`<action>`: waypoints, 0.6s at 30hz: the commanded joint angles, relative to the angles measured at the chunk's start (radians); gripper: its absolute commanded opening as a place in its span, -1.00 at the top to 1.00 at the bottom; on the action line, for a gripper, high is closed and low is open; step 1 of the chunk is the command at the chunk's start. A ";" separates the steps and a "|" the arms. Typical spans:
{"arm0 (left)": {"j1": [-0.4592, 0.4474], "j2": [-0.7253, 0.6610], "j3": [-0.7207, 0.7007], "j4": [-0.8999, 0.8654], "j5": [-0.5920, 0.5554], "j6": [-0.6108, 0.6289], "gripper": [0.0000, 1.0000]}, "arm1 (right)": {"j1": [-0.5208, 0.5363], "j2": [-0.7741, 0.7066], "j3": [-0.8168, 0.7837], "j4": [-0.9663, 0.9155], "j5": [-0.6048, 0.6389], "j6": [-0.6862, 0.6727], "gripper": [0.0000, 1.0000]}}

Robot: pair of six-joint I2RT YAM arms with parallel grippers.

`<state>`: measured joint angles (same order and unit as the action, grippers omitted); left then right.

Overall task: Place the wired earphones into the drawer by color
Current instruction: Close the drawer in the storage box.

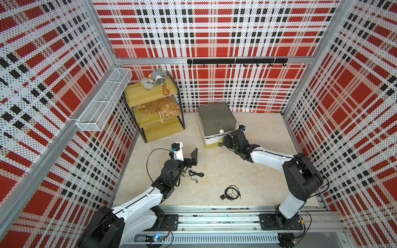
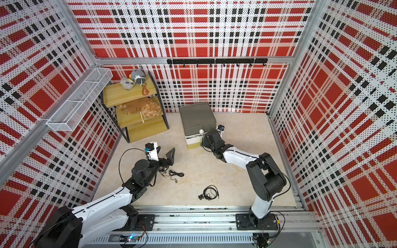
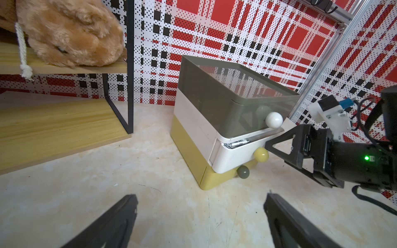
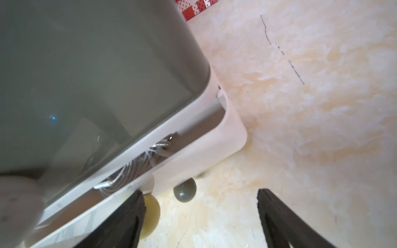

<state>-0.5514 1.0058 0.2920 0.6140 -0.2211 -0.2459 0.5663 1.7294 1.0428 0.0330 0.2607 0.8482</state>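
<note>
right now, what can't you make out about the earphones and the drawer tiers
- Mustard tier: shut, contents hidden in every view.
- Dark grey tier: tinted wall blurs its inside, right wrist view.
- White tier: open only a slit; white earphones show, number unclear.
- Black earphones beside the left arm: one end covered by it in both top views.

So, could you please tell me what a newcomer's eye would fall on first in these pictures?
The loud red, white and black plaid walls surround everything. Near the back wall stands the drawer, its white tier slightly open with white cable showing, and the right hand open by its knobs. Black wired earphones lie loose on the floor in front.
</note>
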 commanded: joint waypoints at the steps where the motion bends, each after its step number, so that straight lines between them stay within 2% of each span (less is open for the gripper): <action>1: -0.006 -0.013 -0.013 0.023 -0.001 0.004 -0.98 | -0.003 0.025 0.022 0.013 -0.012 0.005 -0.76; 18: -0.005 -0.018 -0.016 0.023 -0.010 0.008 -0.98 | -0.004 0.053 0.066 0.044 -0.026 0.003 -0.75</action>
<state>-0.5514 1.0012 0.2905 0.6144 -0.2214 -0.2455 0.5640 1.7683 1.0870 0.0498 0.2481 0.8543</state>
